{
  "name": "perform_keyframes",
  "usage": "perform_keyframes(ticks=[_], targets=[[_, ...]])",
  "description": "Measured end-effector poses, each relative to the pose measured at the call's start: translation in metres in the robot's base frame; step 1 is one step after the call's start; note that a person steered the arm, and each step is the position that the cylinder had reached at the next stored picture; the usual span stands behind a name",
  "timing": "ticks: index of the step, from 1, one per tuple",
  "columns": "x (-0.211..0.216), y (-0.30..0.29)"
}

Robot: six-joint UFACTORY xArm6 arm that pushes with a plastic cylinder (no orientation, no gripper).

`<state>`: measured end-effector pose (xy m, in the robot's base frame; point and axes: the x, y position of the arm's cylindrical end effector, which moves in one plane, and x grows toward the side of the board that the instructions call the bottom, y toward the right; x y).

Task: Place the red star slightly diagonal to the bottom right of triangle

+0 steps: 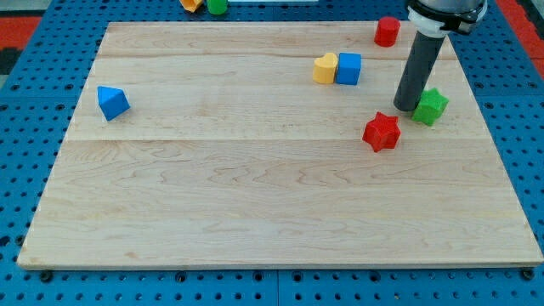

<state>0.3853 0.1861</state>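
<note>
The red star (382, 131) lies on the wooden board (255, 195) at the view's right, a little above mid-height. The blue triangle (111, 102) lies far off at the view's left edge of the board. My tip (405, 108) stands just up and right of the red star, with a small gap, and touches or nearly touches the left side of a green star (431, 106).
A yellow heart (325, 68) and a blue cube (348, 68) sit side by side near the top middle-right. A red cylinder (387, 31) stands at the top right. An orange block (192, 4) and a green block (218, 6) lie off the board's top edge.
</note>
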Motion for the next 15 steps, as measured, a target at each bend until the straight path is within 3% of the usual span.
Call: perform_keyframes(ticks=[3, 4, 5, 6, 7, 8, 9, 11, 13, 14, 15], targets=[[0.036, -0.024], [0.027, -0.064], [0.065, -0.081], [0.094, -0.076], [0.11, -0.034], [0.11, -0.021], [0.122, 0.028], [0.142, -0.109], [0.153, -0.076], [0.173, -0.125], [0.175, -0.22]])
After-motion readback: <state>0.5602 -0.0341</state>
